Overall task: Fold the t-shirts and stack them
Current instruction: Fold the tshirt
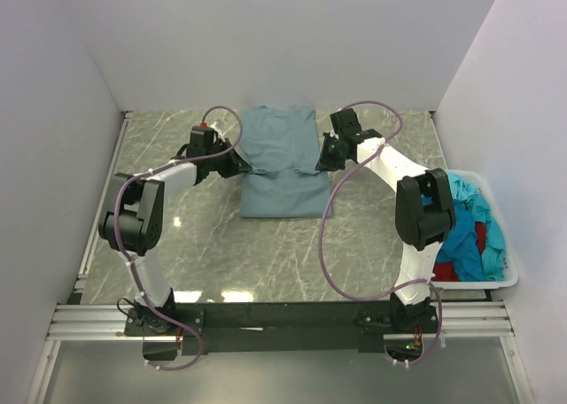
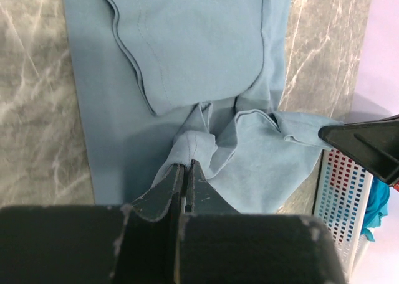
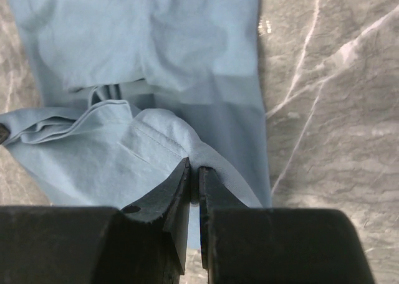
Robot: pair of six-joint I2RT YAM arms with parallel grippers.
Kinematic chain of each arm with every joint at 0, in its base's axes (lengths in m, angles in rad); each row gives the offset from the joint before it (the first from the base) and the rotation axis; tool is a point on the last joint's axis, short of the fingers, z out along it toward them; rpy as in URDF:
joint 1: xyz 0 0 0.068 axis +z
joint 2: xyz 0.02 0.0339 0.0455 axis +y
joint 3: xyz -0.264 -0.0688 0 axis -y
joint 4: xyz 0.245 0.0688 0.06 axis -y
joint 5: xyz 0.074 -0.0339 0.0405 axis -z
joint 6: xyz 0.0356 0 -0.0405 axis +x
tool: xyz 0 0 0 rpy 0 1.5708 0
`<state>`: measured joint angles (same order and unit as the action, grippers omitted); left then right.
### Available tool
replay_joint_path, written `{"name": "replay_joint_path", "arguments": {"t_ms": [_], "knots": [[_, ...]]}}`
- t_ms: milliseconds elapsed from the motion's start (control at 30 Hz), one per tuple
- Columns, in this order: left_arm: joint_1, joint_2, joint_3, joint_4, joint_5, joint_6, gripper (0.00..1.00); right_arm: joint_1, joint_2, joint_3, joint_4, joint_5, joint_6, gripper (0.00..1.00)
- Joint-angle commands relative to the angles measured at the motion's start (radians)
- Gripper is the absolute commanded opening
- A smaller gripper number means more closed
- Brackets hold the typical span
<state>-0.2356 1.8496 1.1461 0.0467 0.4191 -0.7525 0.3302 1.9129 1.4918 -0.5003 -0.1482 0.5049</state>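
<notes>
Looked like mid-fold on the grey-blue t-shirt (image 1: 279, 196), which lay in the middle of the table (image 1: 266, 262). The left gripper (image 2: 186, 172) and right gripper (image 3: 194, 172) each had their jaws pinched tight on a bunch of its side edge. I'd guess the next move needed both lifting together so the fold landed square.

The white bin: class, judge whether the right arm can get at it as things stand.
Likely not yet: the right hand is shut on the grey-blue t-shirt. Otherwise nothing blocks the white bin beside that arm.
</notes>
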Motion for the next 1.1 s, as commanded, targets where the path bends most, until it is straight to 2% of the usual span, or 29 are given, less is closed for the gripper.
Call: {"name": "replay_joint_path", "arguments": {"t_ms": [0,233,533,700,767,800,867,900,1000,1067], "knots": [[0.007,0.023,0.063,0.039,0.035,0.041,0.0,-0.02,0.014,0.054,0.025,-0.011,-0.014,0.08],[0.005,-0.067,-0.028,0.165,0.087,0.039,0.01,-0.026,-0.038,-0.007,0.06,-0.053,-0.02,0.08],[0.007,-0.119,-0.114,0.168,0.046,0.027,0.01,-0.028,-0.077,-0.045,0.094,-0.076,-0.022,0.08],[0.005,-0.064,-0.054,0.101,0.018,0.042,0.01,-0.037,-0.049,-0.036,0.086,-0.071,-0.005,0.09],[0.005,-0.052,-0.057,0.101,-0.003,0.027,0.12,-0.042,-0.034,-0.039,0.091,-0.06,0.0,0.13],[0.005,-0.049,-0.051,0.09,-0.015,0.018,0.24,-0.046,-0.028,-0.035,0.088,-0.048,0.001,0.24],[0.005,-0.04,-0.031,0.047,-0.037,0.016,0.75,-0.059,0.004,-0.021,0.074,-0.045,0.001,0.42],[0.007,-0.039,-0.026,0.038,-0.042,0.022,0.99,-0.063,0.014,-0.001,0.066,-0.048,0.0,0.63],[0.012,-0.047,-0.005,0.006,-0.034,0.019,0.99,-0.065,0.021,0.024,0.048,-0.037,-0.008,0.86],[0.013,-0.065,0.009,-0.001,-0.025,0.03,0.99,-0.065,-0.008,0.021,0.052,-0.036,-0.012,0.87]]}}
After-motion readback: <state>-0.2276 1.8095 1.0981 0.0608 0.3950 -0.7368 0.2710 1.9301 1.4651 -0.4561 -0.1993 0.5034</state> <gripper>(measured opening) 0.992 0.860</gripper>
